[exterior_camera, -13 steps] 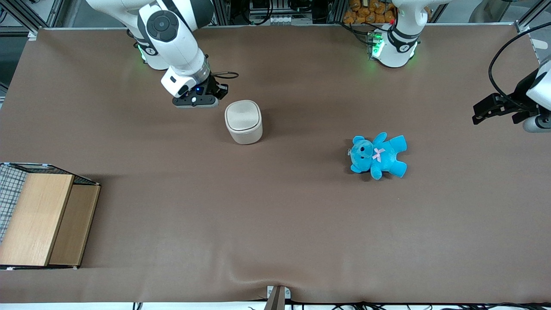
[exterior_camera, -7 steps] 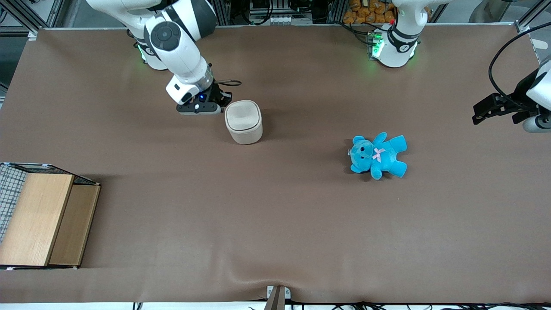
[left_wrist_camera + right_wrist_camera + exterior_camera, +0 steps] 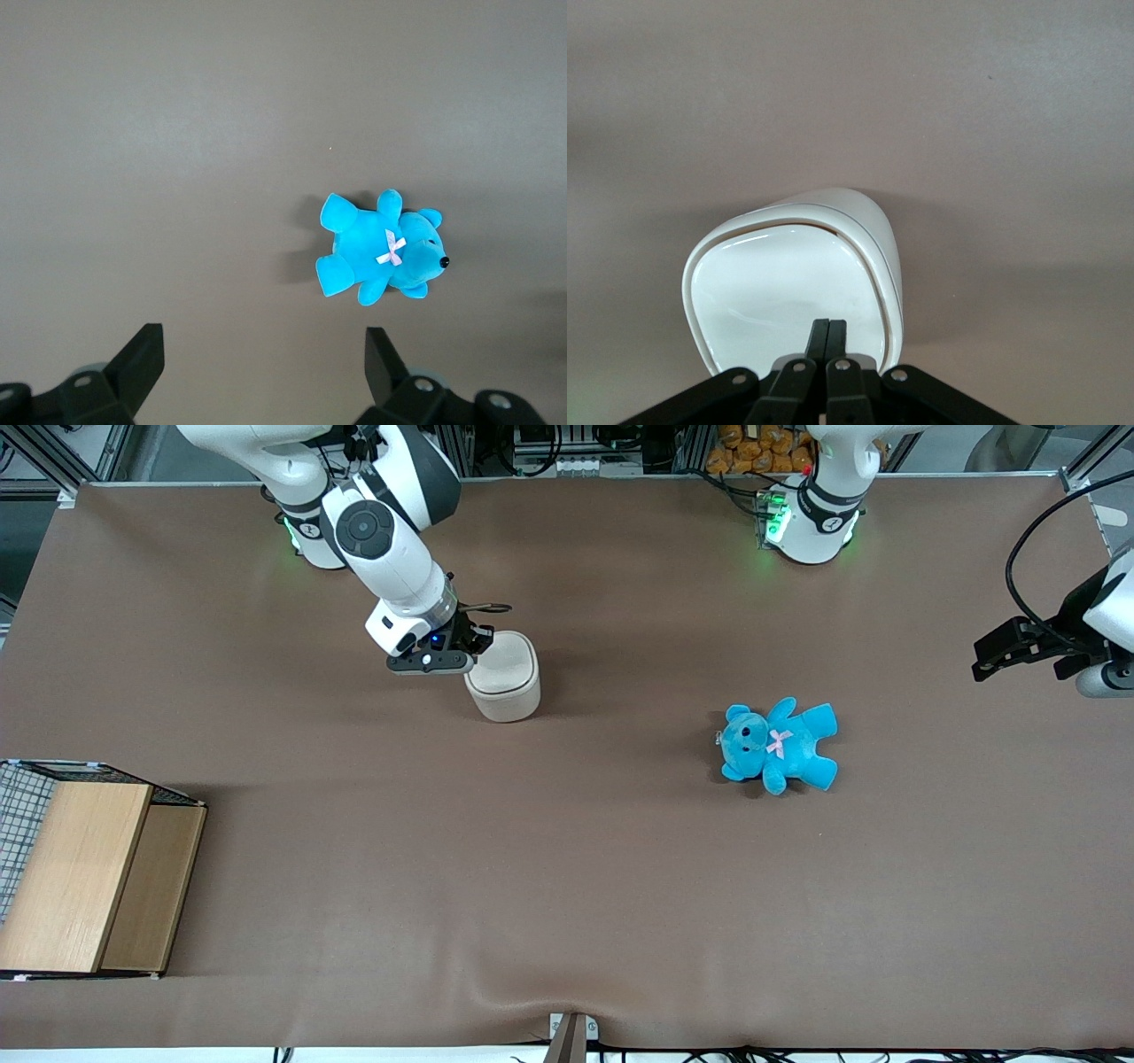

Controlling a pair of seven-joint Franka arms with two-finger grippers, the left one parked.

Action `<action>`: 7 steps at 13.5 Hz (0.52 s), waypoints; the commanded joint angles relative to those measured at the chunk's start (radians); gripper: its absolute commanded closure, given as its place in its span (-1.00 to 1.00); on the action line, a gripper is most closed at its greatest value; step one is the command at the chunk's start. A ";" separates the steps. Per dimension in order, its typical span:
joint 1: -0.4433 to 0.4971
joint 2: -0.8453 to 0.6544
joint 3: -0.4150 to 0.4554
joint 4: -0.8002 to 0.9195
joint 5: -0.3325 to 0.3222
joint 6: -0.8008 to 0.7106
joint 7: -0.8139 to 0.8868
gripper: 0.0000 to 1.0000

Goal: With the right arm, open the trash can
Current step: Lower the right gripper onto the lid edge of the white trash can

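The trash can (image 3: 507, 682) is a small cream-white bin with its flat lid down, standing on the brown table. In the right wrist view the trash can's lid (image 3: 788, 288) fills the middle, its rim closed all round. My right arm (image 3: 390, 558) reaches over it from the working arm's end. The gripper (image 3: 465, 657) hangs just above the lid's edge nearest the working arm. Its two black fingers (image 3: 819, 335) are pressed together, shut on nothing, with the gripper (image 3: 828, 326) tips over the lid's surface.
A blue teddy (image 3: 778, 744) lies on the table toward the parked arm's end, also the blue teddy (image 3: 381, 252) in the left wrist view. A wooden box with wire mesh (image 3: 84, 872) stands nearer the front camera at the working arm's end.
The right arm has swung toward the trash can and slightly nearer the front camera; the gripper went from beside the can to over its lid edge. The can has not moved.
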 commanded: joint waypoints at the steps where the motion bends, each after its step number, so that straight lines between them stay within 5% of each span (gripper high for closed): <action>1: 0.008 0.015 0.001 -0.001 -0.009 0.018 0.023 1.00; 7: 0.011 0.048 0.001 -0.003 -0.024 0.040 0.040 1.00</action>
